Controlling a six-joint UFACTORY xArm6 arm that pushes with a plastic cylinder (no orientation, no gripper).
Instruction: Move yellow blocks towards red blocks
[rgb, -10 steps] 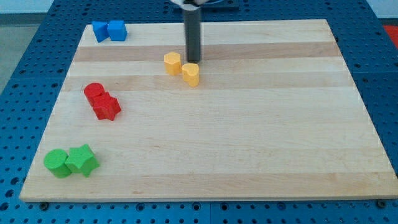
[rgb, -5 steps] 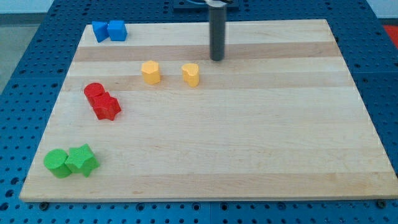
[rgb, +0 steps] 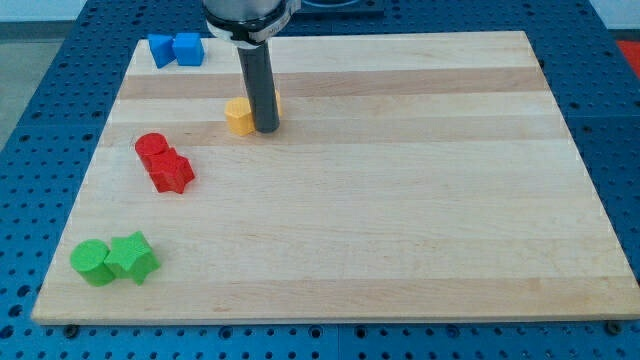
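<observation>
Two yellow blocks are being crowded by my tip, which is being held against the counter just right of the visible one; the second yellow block is being almost wholly hidden behind the rod, only a sliver showing at its right edge, so its shape cannot be made out. No jaws are carried by the end effector, a plain dark rod, so nothing is being gripped and only pushing is being done. The visible yellow block, seemingly a short hexagonal piece, is being kept between the rod and the red blocks, which suggests a leftward and nearward shove is being set up. The red cylinder and the red star-like block are being left touching one another near the left edge, well apart from the yellow pair, so the task is being judged as only partly advanced. Two blue blocks are sitting together at the far left corner, and a green cylinder and a green angular block are resting side by side at the near left corner, all clear of the likely path. Some risk is being run that the hidden yellow block is being left behind while the other is being driven on.
</observation>
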